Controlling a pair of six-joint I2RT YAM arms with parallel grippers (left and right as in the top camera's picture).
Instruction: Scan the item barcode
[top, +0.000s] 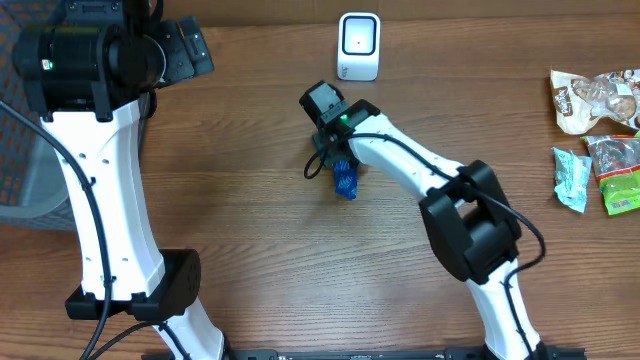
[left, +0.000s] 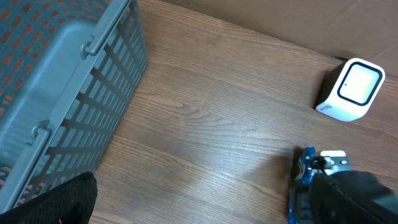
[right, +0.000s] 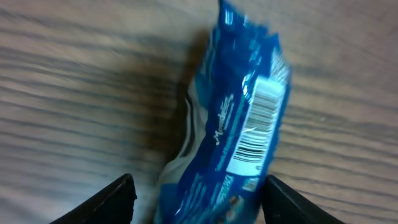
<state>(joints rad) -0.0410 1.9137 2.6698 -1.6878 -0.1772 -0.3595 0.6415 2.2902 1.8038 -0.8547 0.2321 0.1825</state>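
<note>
The item is a blue snack packet (top: 345, 180) (right: 236, 124) lying on the wooden table, its white barcode label (right: 261, 130) facing the right wrist camera. My right gripper (top: 335, 150) (right: 199, 202) straddles it, open. The right finger (right: 292, 202) touches the packet's edge, while the left finger (right: 102, 205) stands a little apart from it. The white scanner (top: 358, 45) (left: 351, 90) stands at the back of the table, beyond the packet (left: 305, 171). My left gripper (top: 185, 50) (left: 205, 214) hovers wide open at the far left, holding nothing.
A grey slatted basket (left: 62, 81) (top: 20, 160) sits at the table's left edge beside the left arm. Several more snack packets (top: 595, 100) lie at the right edge, among them a pale blue one (top: 570, 178) and a green one (top: 620, 170).
</note>
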